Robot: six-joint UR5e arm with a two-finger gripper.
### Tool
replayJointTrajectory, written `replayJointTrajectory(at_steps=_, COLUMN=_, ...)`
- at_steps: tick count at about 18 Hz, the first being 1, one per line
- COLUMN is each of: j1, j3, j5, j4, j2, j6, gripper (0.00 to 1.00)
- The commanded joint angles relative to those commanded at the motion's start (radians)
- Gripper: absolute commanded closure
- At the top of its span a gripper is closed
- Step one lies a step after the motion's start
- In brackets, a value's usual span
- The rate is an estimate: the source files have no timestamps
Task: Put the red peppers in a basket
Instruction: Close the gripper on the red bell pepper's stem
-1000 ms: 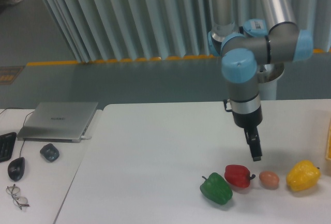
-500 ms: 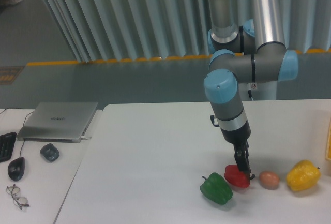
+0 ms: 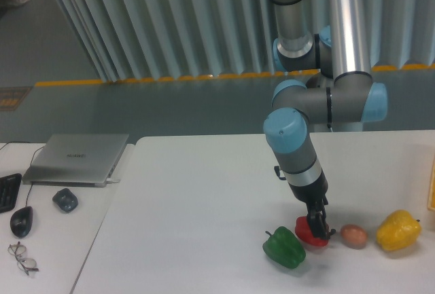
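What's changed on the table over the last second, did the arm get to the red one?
The gripper swung left and down from above the gap beside the egg-like brown object toward the red pepper; whether its fingers have gripped the pepper is unclear. The red pepper, green pepper, yellow pepper and basket have not moved.

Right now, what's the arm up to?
The arm is lowering its end effector toward the red pepper, which sits on the white table between a green pepper and a small brown egg-shaped thing. Whether it has gripped is unclear. The yellow basket at the right edge awaits.
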Motion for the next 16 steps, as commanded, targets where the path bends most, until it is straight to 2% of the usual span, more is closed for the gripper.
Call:
replayJointTrajectory(at_steps=7, j1=-0.032, j3=0.002, j5=0.044, j4=0.008, j2=-0.035, j6=-0.028, gripper=0.00)
replayJointTrajectory(at_steps=11, j1=-0.041, j3=-0.006, j5=0.061, j4=0.008, j2=-0.032, j6=-0.017, gripper=0.01)
replayJointTrajectory(at_steps=14, j1=-0.041, j3=-0.008, j5=0.064, j4=0.005, j2=-0.028, j6=-0.017, gripper=0.22)
replayJointTrajectory(at_steps=16, j1=-0.041, j3=-0.011, j5=0.063, j4=0.005, j2=-0.026, j6=-0.015, gripper=0.43)
